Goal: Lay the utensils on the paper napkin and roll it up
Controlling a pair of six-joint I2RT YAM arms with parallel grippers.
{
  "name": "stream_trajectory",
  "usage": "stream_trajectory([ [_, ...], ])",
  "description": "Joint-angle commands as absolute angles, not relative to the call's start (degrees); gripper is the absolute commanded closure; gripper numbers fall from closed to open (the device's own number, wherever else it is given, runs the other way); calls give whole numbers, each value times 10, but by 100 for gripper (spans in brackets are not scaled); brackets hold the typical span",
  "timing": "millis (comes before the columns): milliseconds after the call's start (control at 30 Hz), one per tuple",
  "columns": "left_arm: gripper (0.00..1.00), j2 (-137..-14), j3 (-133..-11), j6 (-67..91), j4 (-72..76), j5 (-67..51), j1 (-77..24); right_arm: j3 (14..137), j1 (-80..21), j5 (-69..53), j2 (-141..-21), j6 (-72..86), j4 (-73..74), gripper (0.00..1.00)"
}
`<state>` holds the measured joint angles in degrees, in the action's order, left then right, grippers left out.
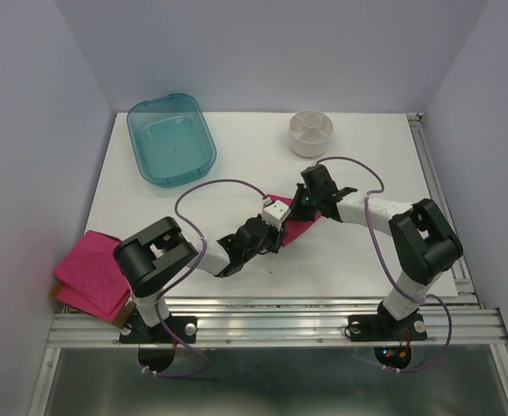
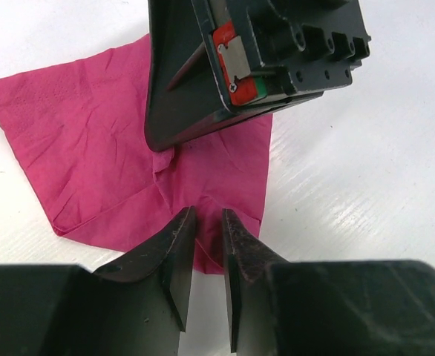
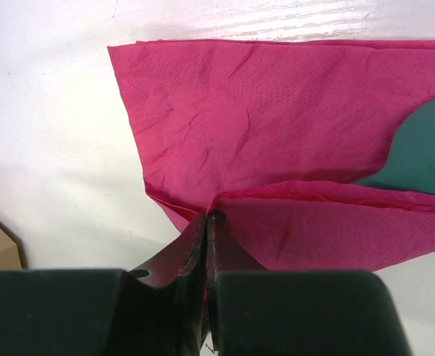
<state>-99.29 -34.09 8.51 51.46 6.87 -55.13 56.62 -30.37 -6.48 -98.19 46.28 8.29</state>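
The right gripper [image 3: 208, 221] is pinched tight on a folded-up edge of the paper napkin [image 3: 262, 111], which lies in the middle of the table [image 1: 384, 165] between the two arms. A bit of the dark teal utensils [image 3: 425, 148] peeks out by the fold; the rest is hidden. The left gripper [image 2: 208, 219] sits low at the napkin's near edge with its two fingers only a little apart, and I see no paper caught between them. This looks like the start of the roll. To do it well, I think both grippers should take the same edge and turn it over the utensils slowly and together. The paper is thin, so a hard pull could tear it. The table is smooth and white, so the paper may slide. A teal tub [image 1: 172, 139] and a white round cup [image 1: 311, 133] stand at the far side, a pile of pink napkins [image 1: 89, 273] lies at the near left corner, and pale purple walls [image 1: 29, 130] close it all in.
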Motion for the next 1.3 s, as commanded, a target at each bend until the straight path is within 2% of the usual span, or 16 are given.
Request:
stream_trajectory([
  [0, 69, -998, -328, 91, 555, 71, -550, 605, -296, -63, -986, 466, 45, 94],
  [267, 70, -1014, -322, 91, 571, 70, -548, 610, -294, -59, -994, 469, 26, 94],
  [433, 70, -1029, -315, 92, 587, 68, -547, 603, -292, -53, -996, 471, 7, 89],
  [533, 70, -1036, -313, 93, 594, 66, -546, 595, -290, -58, -996, 475, -24, 80],
  [600, 70, -1037, -310, 93, 597, 65, -545, 589, -289, -62, -994, 478, -36, 66],
  [667, 70, -1040, -309, 95, 599, 65, -546, 580, -287, -64, -988, 480, -52, 61],
  [767, 70, -1038, -308, 95, 600, 67, -545, 577, -285, -64, -982, 479, -51, 61],
  [933, 70, -1038, -309, 96, 600, 66, -543, 550, -282, -64, -952, 475, -47, 66],
  [1067, 70, -1037, -308, 98, 601, 64, -541, 518, -282, -73, -926, 471, -36, 75],
  [1267, 71, -1041, -313, 105, 605, 59, -538, 430, -282, -93, -882, 489, -58, 99],
])
